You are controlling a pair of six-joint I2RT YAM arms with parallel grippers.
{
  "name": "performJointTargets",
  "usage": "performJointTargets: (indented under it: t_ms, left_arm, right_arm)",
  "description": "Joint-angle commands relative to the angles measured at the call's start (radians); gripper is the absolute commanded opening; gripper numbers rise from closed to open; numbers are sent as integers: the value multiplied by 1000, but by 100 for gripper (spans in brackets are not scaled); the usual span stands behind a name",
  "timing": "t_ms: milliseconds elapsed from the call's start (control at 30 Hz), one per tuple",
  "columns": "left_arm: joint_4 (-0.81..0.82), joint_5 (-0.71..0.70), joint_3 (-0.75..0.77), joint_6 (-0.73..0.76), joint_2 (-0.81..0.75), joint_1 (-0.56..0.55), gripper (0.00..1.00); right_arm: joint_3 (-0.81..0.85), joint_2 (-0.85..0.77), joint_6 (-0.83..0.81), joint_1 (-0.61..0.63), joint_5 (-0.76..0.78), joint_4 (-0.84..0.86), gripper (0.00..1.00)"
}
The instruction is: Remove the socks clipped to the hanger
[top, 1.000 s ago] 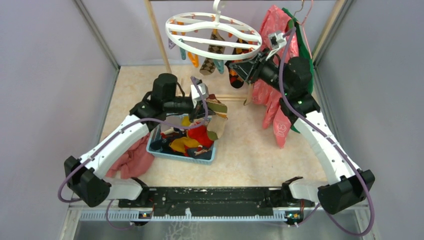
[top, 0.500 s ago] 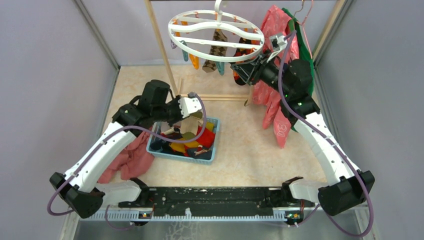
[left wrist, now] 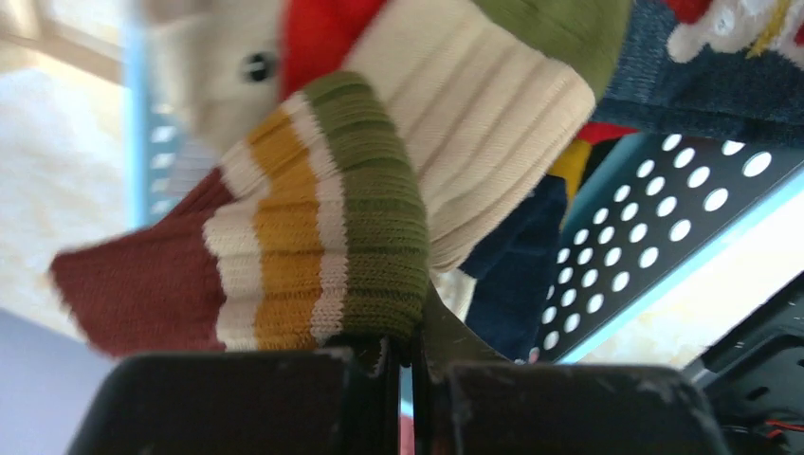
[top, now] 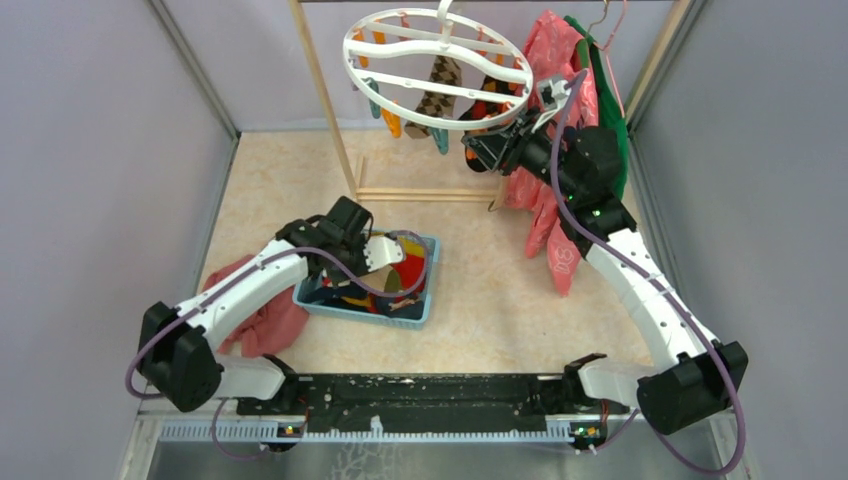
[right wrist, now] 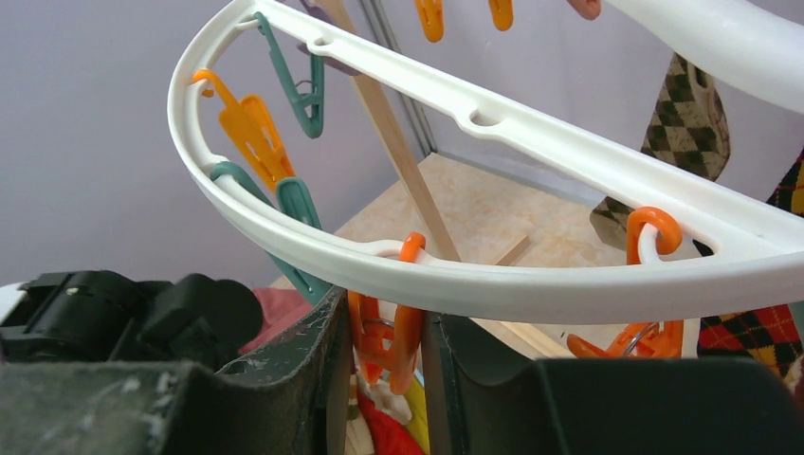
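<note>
While the pink cloth heap lies on the tabletop at the far left, the left arm bends down over the blue basket just beside it. The left tool is pressed together on the cuff of a striped sock banded in olive, mustard, cream and maroon, which hangs over the basket's perforated wall. Other socks fill the basket below it, among them a cream ribbed one with a red and olive patch and a navy one.

Further right and toward the back, the white ring hanger hangs from its hook beside a slanted wooden pole, with teal and orange clips dangling from its rim. A brown argyle sock is clipped under the middle of the ring, and a red and black argyle sock hangs at its right side.

The right tool reaches up under the near rim, its two fingers set close on either side of an orange clip and pinching it. Behind that arm, at the far right, the pink garment and the green garment hang well off the tabletop
</note>
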Motion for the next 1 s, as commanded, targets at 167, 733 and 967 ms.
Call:
performJointTargets:
  t_ms: [167, 733, 967]
  left_arm:
    - [87, 42, -141, -111, 102, -5, 11]
    - [7, 190, 143, -111, -31, 9, 84]
    - [-20, 375, 415, -172, -68, 8, 98]
  right_arm:
    - [-2, -37, -42, -9, -34, 23, 21]
    - [47, -53, -190, -20, -118, -115, 71]
    - [71, -62, -300, -35, -205, -188, 81]
